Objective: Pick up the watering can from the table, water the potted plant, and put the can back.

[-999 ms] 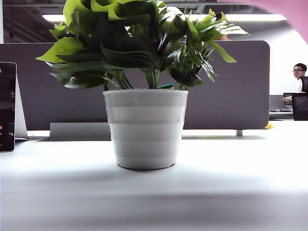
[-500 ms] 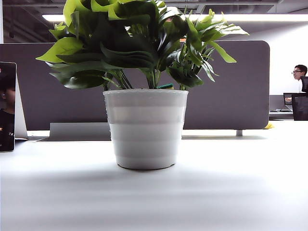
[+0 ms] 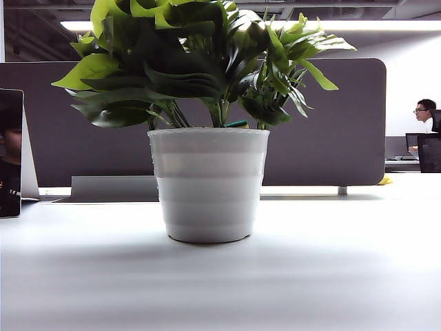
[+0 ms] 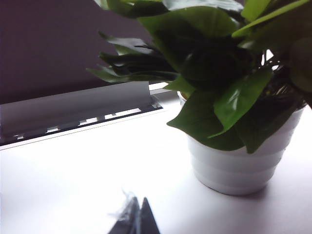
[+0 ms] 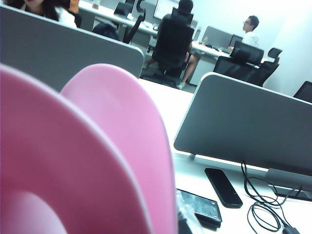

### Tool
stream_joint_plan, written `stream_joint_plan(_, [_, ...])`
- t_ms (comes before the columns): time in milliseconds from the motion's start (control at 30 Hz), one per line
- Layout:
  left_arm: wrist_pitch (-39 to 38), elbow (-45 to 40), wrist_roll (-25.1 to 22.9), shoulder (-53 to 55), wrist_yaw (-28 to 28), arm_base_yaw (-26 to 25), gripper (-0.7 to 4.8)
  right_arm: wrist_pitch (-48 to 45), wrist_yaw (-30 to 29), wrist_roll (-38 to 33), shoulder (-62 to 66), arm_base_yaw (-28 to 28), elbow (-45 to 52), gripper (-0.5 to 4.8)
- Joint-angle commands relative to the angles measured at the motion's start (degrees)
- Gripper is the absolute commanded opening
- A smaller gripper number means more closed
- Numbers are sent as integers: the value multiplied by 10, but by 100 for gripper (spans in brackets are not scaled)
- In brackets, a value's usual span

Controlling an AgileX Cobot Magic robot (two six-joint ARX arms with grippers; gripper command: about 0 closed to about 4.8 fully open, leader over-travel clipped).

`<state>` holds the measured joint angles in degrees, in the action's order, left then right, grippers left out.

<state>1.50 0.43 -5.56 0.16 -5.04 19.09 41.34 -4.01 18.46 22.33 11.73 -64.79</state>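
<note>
Right hand itself is barely shown in its wrist view, which is filled close up by the pink watering can (image 5: 83,161); whether the can is pinched cannot be told from the pictures, though such closeness suggests it is carried there. Neither can nor right hand appears in the exterior view, so both are judged to be off to one side of the potted plant (image 3: 207,131), which stands upright on the worktop (image 3: 331,276). Left hand (image 4: 136,219) is seen with its tips pressed together, low over the worktop, near the white pot and apart from it. Right arm is clearly the one concerned; the spout's direction cannot be made out.
</note>
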Motion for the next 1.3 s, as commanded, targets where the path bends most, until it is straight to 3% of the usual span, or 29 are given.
stream_joint_plan(33, [7, 1, 0, 1, -2, 0, -5, -51, -13, -6, 6, -1, -15, -6])
stream_joint_plan(1299, [7, 1, 0, 1, -2, 0, -5, 3, -51, 161, 82, -1, -91, -6])
